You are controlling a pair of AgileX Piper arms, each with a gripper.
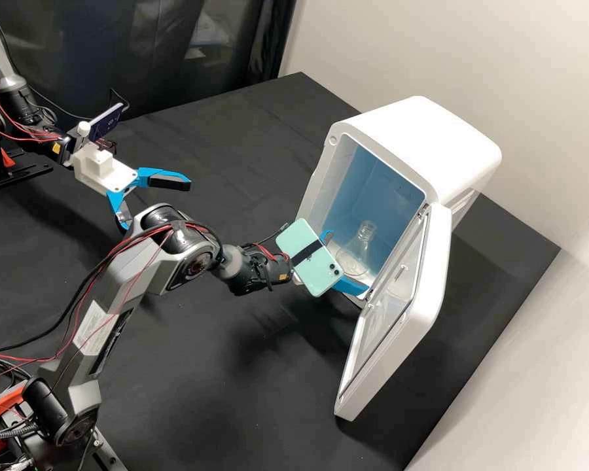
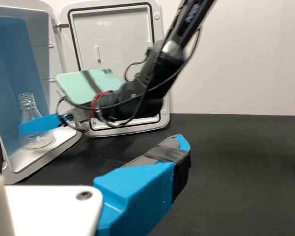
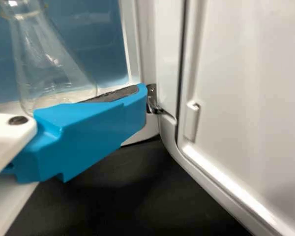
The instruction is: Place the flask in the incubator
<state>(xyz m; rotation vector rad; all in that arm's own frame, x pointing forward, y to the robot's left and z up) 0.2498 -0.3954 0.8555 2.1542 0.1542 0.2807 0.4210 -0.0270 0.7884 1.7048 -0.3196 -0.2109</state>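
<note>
The flask (image 1: 364,237) is standing upright on the floor of the incubator (image 1: 432,140), just inside the front opening, so the carry itself looks about done. The R arm is reaching in through that opening w/ the right gripper (image 1: 345,263) at the flask's body. 1 blue finger is lying across the side facing the left wrist cam, and the 2nd is showing on the far side in the high view. They're wide open, not squeezing the glass; they're straddling the wide base. The door (image 1: 399,314) is hanging wide open, prob. to give the arm room. The left gripper (image 1: 150,199) is hovering over the bench (image 1: 242,373), well apart from the incubator, its 2 fingers spread & carrying nothing. It's likely parked out of the way, poss. waiting for the door. Judging from this, the next move is calling for the R arm to back out w/o tipping the flask.
</note>
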